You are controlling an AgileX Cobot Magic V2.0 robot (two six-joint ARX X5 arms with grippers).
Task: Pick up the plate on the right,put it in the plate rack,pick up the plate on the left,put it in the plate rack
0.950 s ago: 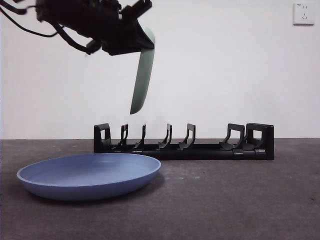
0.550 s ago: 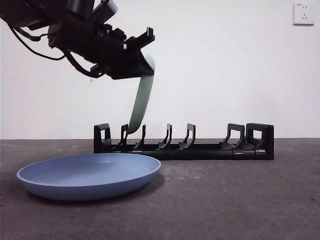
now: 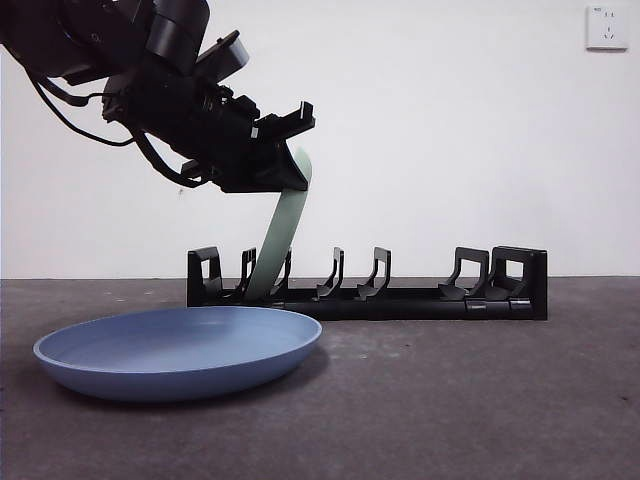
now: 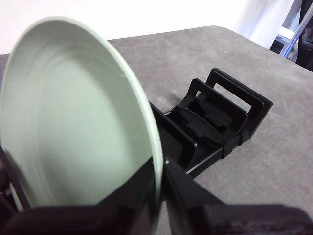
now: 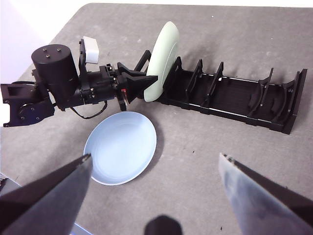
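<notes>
On a dark grey, matte table [image 3: 480,400] before a plain white wall [image 3: 450,150] with a socket [image 3: 607,27] at two o'clock, the left gripper [image 3: 290,150] is clamped on the green plate's [image 3: 280,240] rim. The plate stands tilted, its lower edge among the plate rack's [image 3: 420,295] dividers at the rack's nine o'clock end. The blue plate [image 3: 180,350] lies flat near the rack. The right gripper [image 5: 156,176] hangs high, jaws wide apart.
</notes>
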